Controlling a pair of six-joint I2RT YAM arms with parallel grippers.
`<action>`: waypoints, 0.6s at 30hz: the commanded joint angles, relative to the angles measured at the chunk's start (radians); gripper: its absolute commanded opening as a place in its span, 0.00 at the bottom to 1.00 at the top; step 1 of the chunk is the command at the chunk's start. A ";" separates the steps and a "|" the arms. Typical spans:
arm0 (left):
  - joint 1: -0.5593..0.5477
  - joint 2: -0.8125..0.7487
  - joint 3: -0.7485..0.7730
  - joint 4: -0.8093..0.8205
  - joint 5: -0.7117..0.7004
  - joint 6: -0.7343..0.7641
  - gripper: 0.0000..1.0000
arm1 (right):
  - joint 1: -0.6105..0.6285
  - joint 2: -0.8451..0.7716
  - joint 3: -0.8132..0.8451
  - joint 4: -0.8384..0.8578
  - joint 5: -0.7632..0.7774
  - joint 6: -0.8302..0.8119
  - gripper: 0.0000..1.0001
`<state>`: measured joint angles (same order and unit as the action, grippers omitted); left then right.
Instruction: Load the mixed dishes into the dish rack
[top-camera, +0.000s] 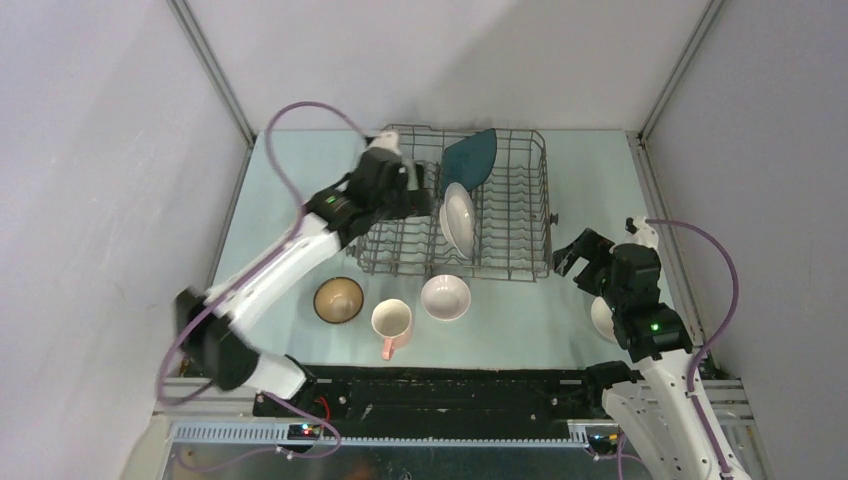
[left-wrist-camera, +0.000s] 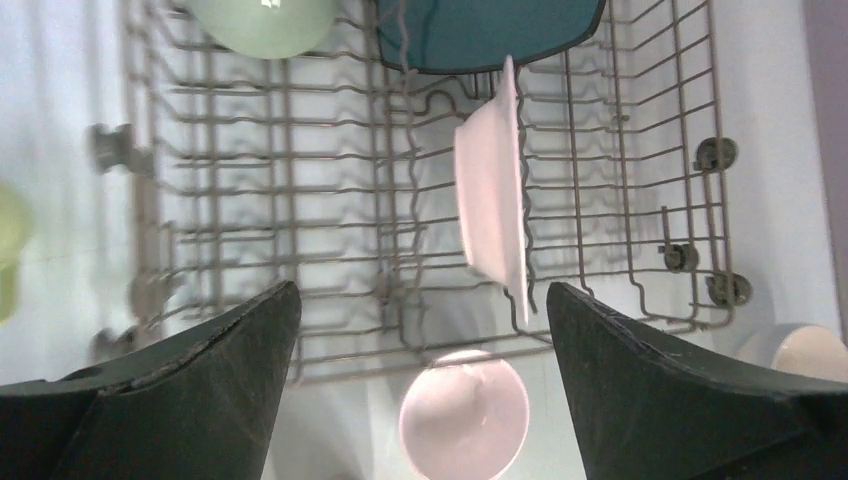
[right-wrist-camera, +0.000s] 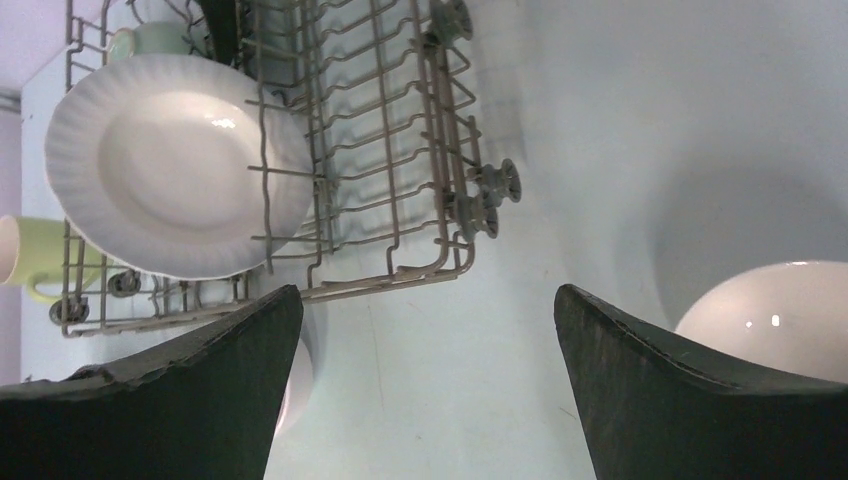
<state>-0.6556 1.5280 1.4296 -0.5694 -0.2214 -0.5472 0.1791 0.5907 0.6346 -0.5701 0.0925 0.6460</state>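
The grey wire dish rack (top-camera: 515, 215) holds a dark teal plate (top-camera: 470, 155) at its far side and a white round plate (top-camera: 457, 218) standing on edge. My left gripper (top-camera: 412, 190) hovers open and empty over the rack's left half. The left wrist view shows a pale green bowl (left-wrist-camera: 262, 20) in the rack and a pale yellow-green mug (left-wrist-camera: 10, 250) at the left edge. A brown bowl (top-camera: 338, 299), a pink mug (top-camera: 391, 322) and a white bowl (top-camera: 445, 297) sit in front of the rack. My right gripper (top-camera: 573, 255) is open and empty right of the rack, beside another white bowl (right-wrist-camera: 770, 315).
Grey walls with metal corner posts close in the pale green table (top-camera: 560, 160) on three sides. The right arm partly covers the second white bowl (top-camera: 603, 318) in the top view. The black base rail (top-camera: 450, 390) runs along the near edge.
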 joint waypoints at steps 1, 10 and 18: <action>0.028 -0.299 -0.153 0.004 -0.099 0.045 1.00 | -0.004 0.005 0.025 0.068 -0.076 -0.064 1.00; 0.048 -0.669 -0.401 -0.060 -0.072 0.043 1.00 | -0.003 0.029 0.025 0.103 -0.130 -0.094 1.00; 0.048 -0.758 -0.501 -0.127 -0.060 0.026 1.00 | -0.005 0.049 0.025 0.026 0.087 0.003 0.98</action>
<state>-0.6128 0.7906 0.9489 -0.6685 -0.2852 -0.5232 0.1791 0.6380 0.6346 -0.5163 0.0296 0.5949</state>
